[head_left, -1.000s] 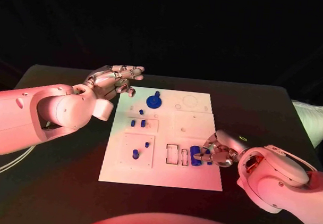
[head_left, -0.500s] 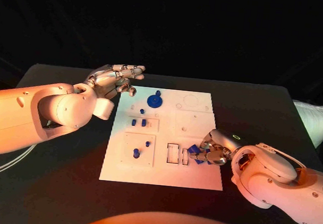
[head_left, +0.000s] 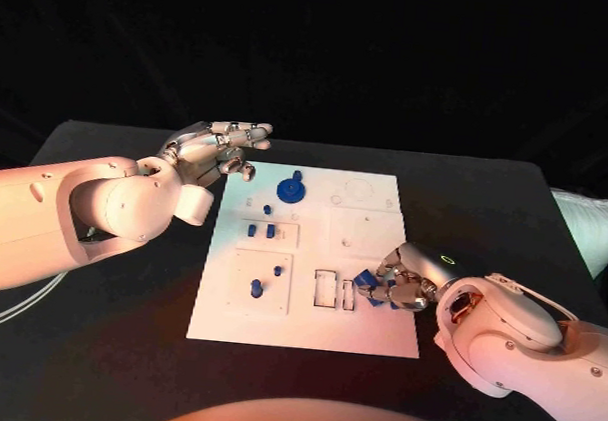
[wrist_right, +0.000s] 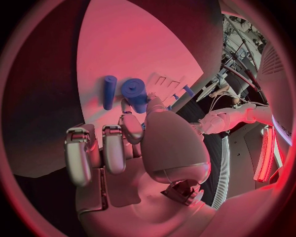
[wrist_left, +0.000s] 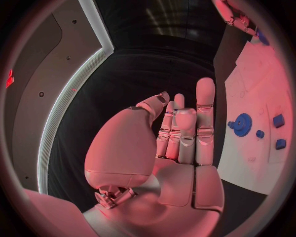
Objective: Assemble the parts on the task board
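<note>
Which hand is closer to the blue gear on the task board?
Left. The left hand hovers beside the board's far left corner, close to the blue gear. The right hand is at the board's near right edge, well away.

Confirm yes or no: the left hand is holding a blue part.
No. In the left wrist view the left hand is bare, fingers raised beside the task board, nothing between them.

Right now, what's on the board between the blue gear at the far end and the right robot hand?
In the head view, bare white board with empty recesses lies between the blue gear and the right robot hand.
</note>
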